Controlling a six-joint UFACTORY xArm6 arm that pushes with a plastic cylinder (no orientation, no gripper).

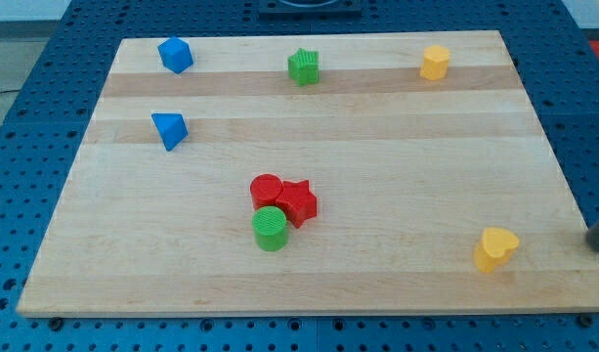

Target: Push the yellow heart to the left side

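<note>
The yellow heart (495, 247) lies near the wooden board's (377, 176) bottom right corner. A dark, blurred piece of my rod shows at the view's right edge, and my tip (590, 241) is to the right of the heart, just off the board's right edge and apart from the heart.
A red cylinder (266, 189), a red star (299, 202) and a green cylinder (271, 229) cluster together at the board's middle. A blue triangle (169, 129) and a blue block (175, 55) sit at the upper left. A green star (303, 66) and another yellow block (435, 62) sit along the top.
</note>
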